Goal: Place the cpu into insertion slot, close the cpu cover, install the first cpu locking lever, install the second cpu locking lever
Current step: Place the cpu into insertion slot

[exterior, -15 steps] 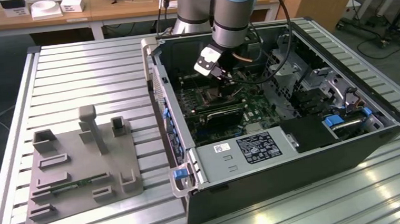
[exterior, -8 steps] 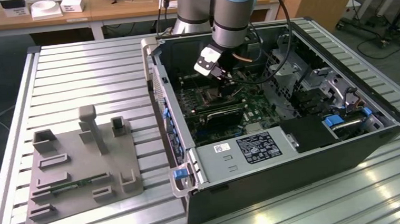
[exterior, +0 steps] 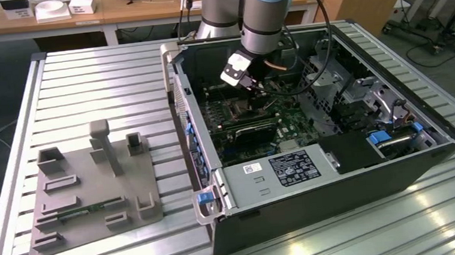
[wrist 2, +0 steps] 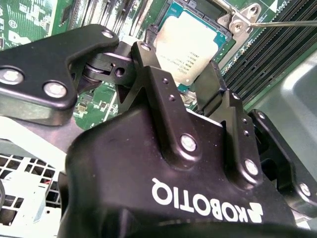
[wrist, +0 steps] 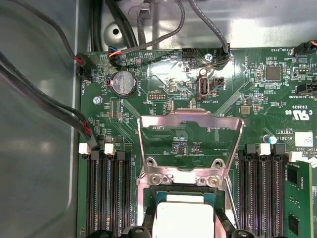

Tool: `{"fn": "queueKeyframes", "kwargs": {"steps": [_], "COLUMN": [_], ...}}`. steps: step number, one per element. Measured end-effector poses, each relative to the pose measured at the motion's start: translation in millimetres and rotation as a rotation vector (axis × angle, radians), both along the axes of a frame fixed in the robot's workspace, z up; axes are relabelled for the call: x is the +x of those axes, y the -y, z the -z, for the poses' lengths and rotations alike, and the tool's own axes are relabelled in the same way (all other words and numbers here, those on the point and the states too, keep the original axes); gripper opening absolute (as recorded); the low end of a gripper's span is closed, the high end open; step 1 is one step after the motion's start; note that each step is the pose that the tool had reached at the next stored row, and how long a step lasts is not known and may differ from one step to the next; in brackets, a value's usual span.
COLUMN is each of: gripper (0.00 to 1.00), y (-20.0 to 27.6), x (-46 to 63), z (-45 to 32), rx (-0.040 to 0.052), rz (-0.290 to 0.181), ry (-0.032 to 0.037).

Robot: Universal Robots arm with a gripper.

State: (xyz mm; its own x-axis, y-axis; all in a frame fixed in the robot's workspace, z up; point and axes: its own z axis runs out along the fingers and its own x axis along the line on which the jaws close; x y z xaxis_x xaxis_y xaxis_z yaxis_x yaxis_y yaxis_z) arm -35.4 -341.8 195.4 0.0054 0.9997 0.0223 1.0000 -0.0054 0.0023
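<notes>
**Cpu gripped at its socket, cover swung open**

The cpu point(wrist 2: 190, 42) is at the insertion slot point(wrist: 148, 196), deep inside the computer case point(exterior: 338, 210). The gripper point(wrist 2: 182, 58) appears clenched on it, with black fingers point(wrist 2: 158, 84) pressed to two opposite edges. Judging by the pose, this edge grip leaves the flat top free and lets the chip go down level into the square frame. Whether it is fully seated cannot be told.

The cpu cover point(wrist: 190, 115) is swung open on its hinge, away from the socket, evidently to leave the opening free from above. The green circuit board point(wrist: 257, 99) shows through its window. A thin lever rod point(wrist 2: 282, 22) juts out beside the hinge corner and latches nothing.

The chip is a small square with a pale silvery-grey metal top. It has faint print across it and a narrow green margin around the metal.
</notes>
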Motion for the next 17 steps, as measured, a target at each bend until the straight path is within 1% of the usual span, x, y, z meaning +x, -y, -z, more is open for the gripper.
{"fn": "queueKeyframes", "kwargs": {"steps": [5,16,17], "gripper": [0.54,0.54,0.55], "y": [0.0,-0.1,-0.1], "x": [0.7,0.8,0.8], "z": [1.6,2.0,2.0], "rx": [0.0008,0.0026,0.0026], "rz": [0.0,0.0,0.0], "ry": [-0.0003,0.0002,0.0002]}}
